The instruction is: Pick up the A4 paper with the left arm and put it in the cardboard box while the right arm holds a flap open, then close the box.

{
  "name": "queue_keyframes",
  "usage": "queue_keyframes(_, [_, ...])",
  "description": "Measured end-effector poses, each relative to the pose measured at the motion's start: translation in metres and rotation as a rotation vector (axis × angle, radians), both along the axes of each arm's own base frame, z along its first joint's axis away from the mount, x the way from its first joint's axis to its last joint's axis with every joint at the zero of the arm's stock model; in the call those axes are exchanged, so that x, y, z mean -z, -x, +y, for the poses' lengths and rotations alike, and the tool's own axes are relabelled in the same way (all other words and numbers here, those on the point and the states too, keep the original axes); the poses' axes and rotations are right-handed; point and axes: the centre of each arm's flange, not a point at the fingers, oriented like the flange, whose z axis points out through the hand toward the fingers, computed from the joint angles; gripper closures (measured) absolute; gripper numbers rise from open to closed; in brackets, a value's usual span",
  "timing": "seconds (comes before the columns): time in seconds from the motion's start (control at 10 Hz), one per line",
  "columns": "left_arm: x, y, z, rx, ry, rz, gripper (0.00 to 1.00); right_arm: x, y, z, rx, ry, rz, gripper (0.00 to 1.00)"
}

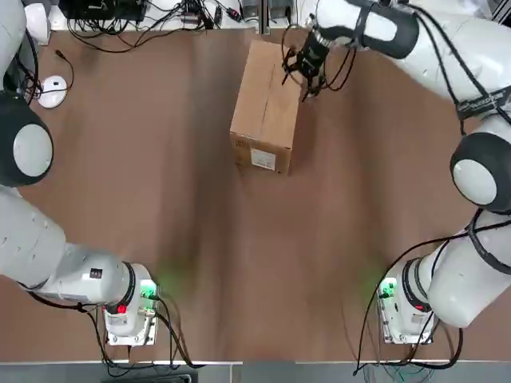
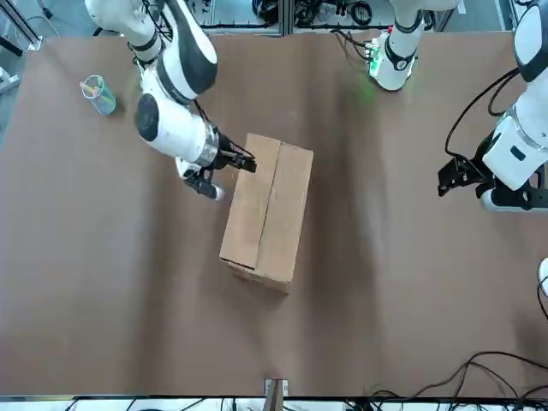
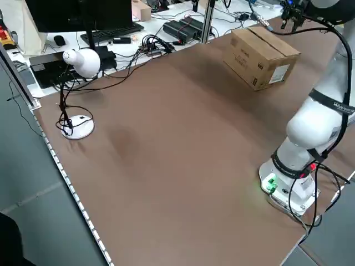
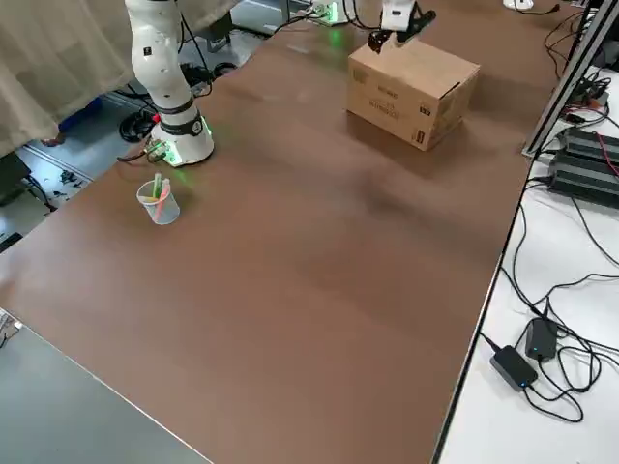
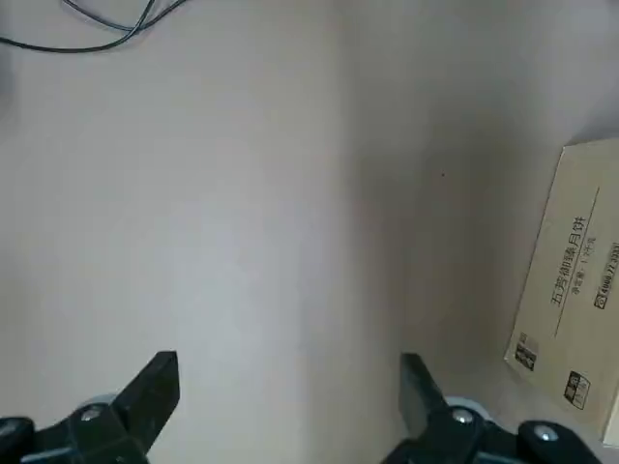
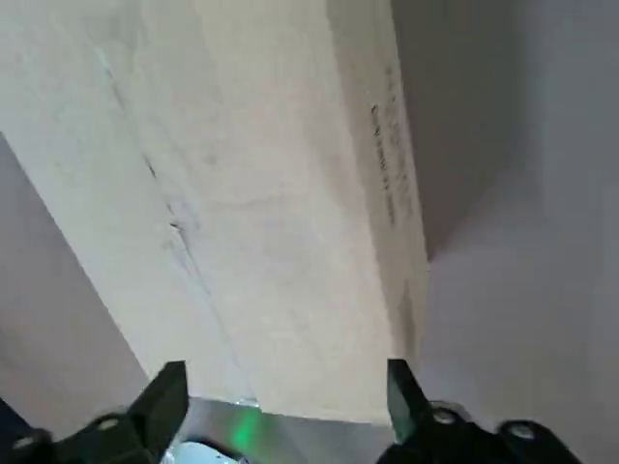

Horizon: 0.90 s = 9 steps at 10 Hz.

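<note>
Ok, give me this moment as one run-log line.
cardboard box: flaps shut | right gripper: open, above box's far edge | left gripper: open, idle aside | paper: unseen

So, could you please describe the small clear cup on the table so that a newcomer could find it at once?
Start from the brown table and the white base of the right arm at its edge. Just beside that base, away from the closed brown cardboard box, stands the small clear plastic cup. It is the only see-through thing there, with green and pink items sticking out of it.
</note>
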Motion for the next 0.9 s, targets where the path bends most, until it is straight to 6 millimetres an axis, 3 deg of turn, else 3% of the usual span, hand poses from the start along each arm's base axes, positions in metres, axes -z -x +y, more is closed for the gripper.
queue_keyframes(0.2, [0.0, 0.0, 0.0, 0.0, 0.0, 0.0, 0.0, -0.047, -0.022, -0.037, -0.021, 0.068, -0.016, 0.0])
queue_keyframes(0.5, [0.0, 0.0, 0.0, 0.0, 0.0, 0.0, 0.0, -0.116, -0.052, -0.112, 0.006, 0.23, -0.107, 0.0])
queue_keyframes(0.7, [0.0, 0.0, -0.001, 0.002, 0.0, 0.0, 0.0, -0.133, -0.064, -0.161, -0.037, 0.325, -0.16, 0.0])
queue_keyframes(0.9, [0.0, 0.0, -0.001, 0.001, 0.0, 0.001, 0.0, -0.151, -0.075, -0.225, -0.087, 0.355, -0.186, 0.0])
